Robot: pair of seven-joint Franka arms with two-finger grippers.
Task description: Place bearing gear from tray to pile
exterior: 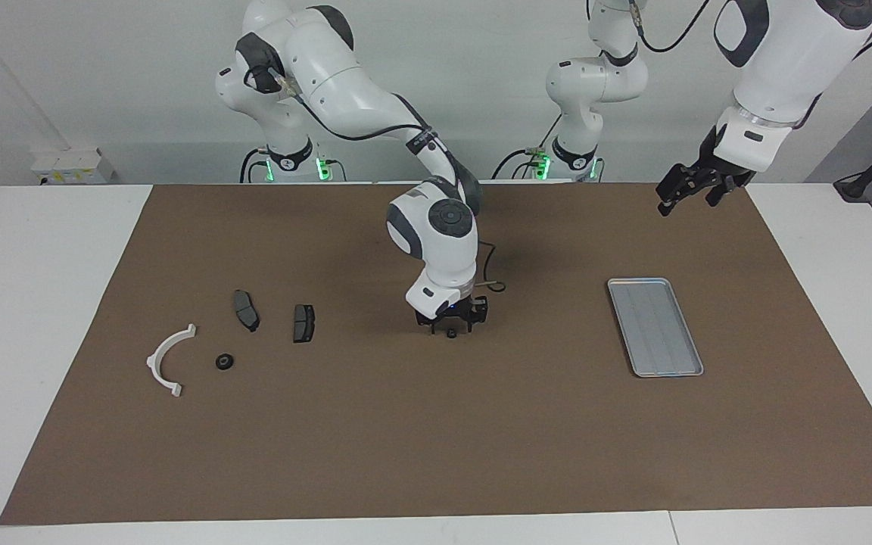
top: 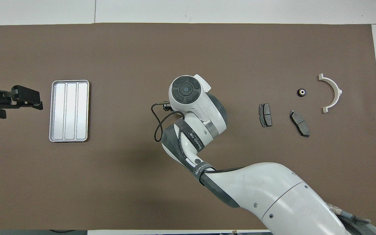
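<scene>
The right gripper (exterior: pixel 451 328), low over the brown mat (exterior: pixel 436 424) midway between the tray (exterior: pixel 655 326) and the pile (exterior: pixel 233 337), had a small dark bearing gear (exterior: pixel 451 333) between its open fingertips, its orientation unreadable, while the left gripper (exterior: pixel 680 193) waited with jaws apart.

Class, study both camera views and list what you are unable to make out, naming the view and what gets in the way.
- Overhead view: the right tool and the small dark part at its tips are hidden under the arm's own white wrist.
- Facing view: right tool; too small to tell how that part is turned.
- Overhead view: left tool; its arm is cut off by the frame edge.
</scene>
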